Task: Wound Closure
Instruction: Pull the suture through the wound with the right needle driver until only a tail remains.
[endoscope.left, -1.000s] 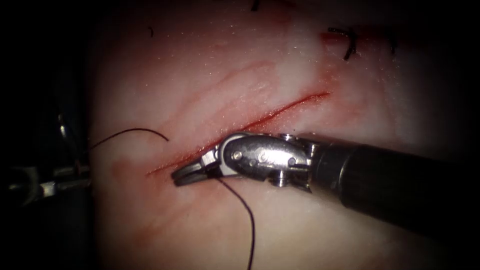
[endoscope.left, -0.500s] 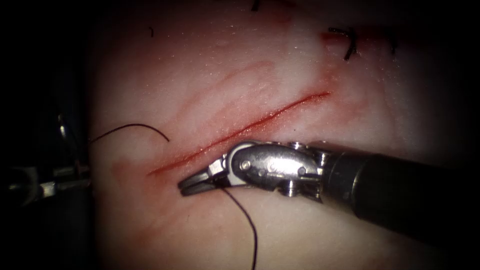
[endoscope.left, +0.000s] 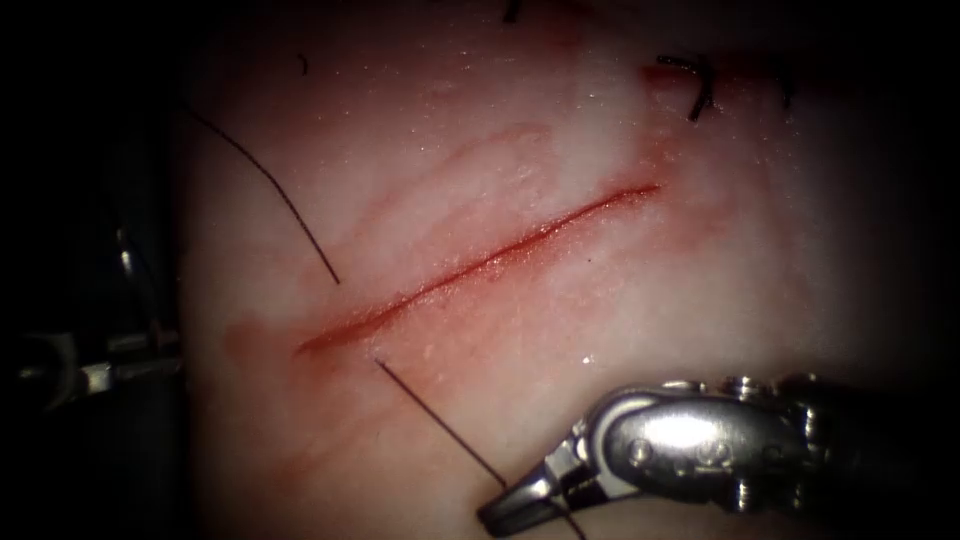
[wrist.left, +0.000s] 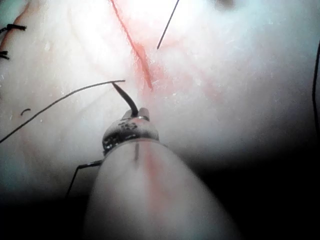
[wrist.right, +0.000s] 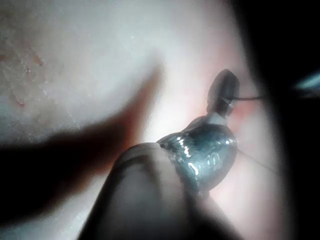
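Right gripper (endoscope.left: 515, 508) low, jaws closed (pointing left), wrist angled — left gripper (wrist.left: 131, 107) clamped too

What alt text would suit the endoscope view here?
The right hand, shut on the thread, holds it taut from the tissue just right of the cut's lower end. A second strand lies left of the cut.

- The right pincer (endoscope.left: 500, 515) is polished, glossy metal with bright highlights.
- The tissue (endoscope.left: 560, 120) looks moist, pale and faintly glistening, finely grained.
- The thread (endoscope.left: 440, 420) is thin, dark and matt.
- The red fluid (endoscope.left: 260, 345) is a wet smear.
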